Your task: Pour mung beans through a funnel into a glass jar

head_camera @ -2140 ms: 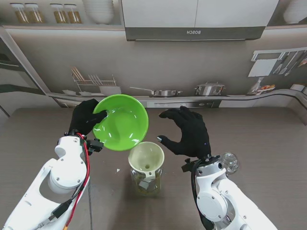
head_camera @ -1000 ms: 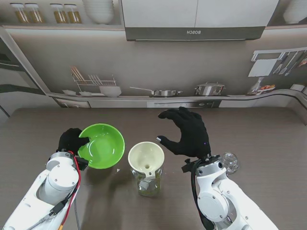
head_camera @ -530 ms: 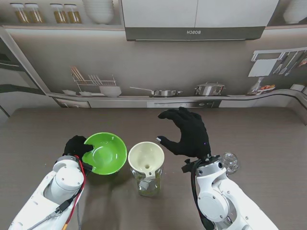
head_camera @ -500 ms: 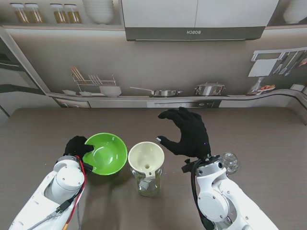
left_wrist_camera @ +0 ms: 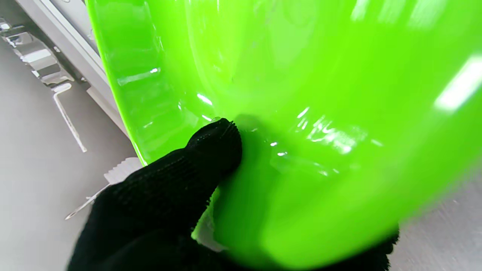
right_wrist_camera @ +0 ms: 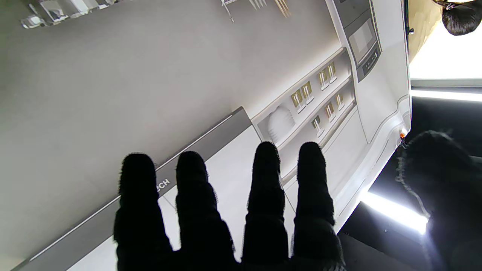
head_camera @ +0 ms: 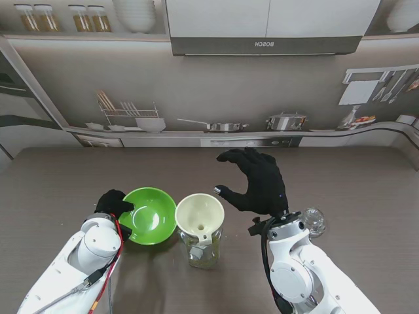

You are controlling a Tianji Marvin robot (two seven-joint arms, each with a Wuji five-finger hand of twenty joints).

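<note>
Left hand (head_camera: 112, 202) pinches the rim of our glossy green plastic bowl (head_camera: 150, 214), now upright just left of the cream funnel (head_camera: 200, 214) in the glass jar (head_camera: 201, 250); earlier it was tipped above. Right hand (head_camera: 257, 180), nearer the funnel, hovers spread, holding nothing.

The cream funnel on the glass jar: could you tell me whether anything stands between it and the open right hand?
Nothing visible does. The black-gloved right hand hangs open, to the right of and slightly beyond the cream plastic funnel seated in the glass jar. The green plastic bowl, held by the left hand, is on the funnel's other side.
</note>
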